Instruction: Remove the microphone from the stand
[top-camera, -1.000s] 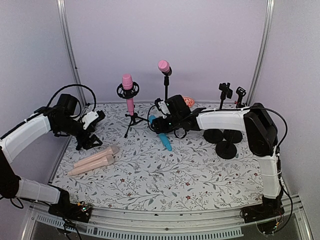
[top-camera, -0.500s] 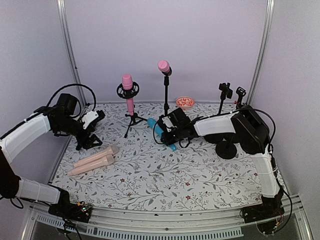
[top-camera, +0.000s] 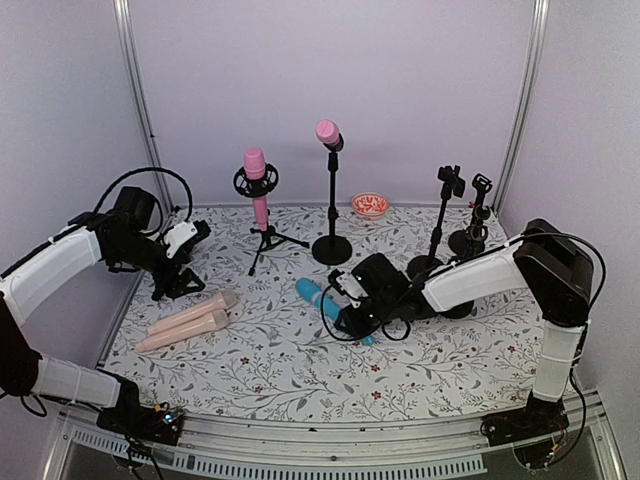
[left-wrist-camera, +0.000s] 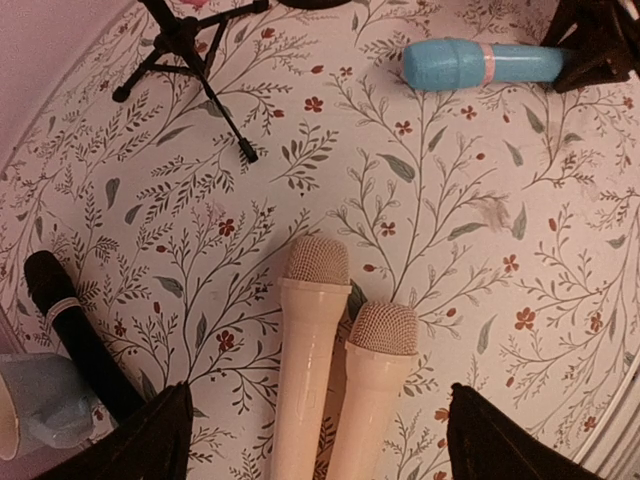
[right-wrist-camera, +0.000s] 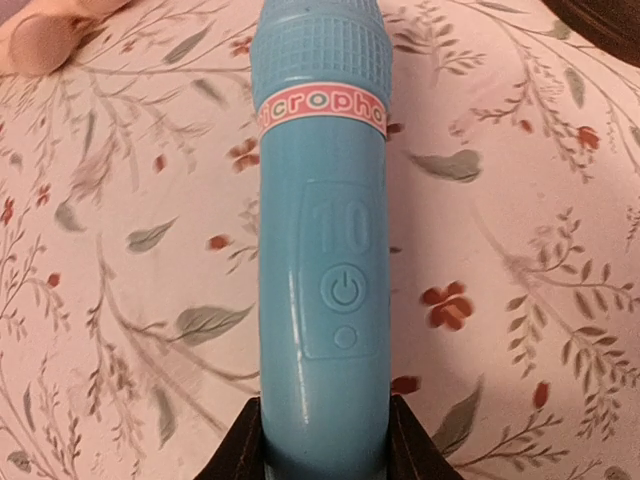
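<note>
Two peach plastic microphones (left-wrist-camera: 312, 330): side by side, well apart from blue plastic microphone (right-wrist-camera: 322, 250).
Right jaws: pinching that blue one's handle.
Left jaws: spread wide.

The blue microphone (right-wrist-camera: 322, 250) is cut off by the right wrist view's lower edge; the beige microphones (left-wrist-camera: 308, 370) are cut off by the left wrist view's.

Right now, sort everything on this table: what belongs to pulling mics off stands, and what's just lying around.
Job in hand:
blue microphone, held by the right gripper
pink microphone on the tripod stand
second pink microphone on the round-base stand
empty stands

Lying about:
two peach microphones
red bowl
black microphone
</note>
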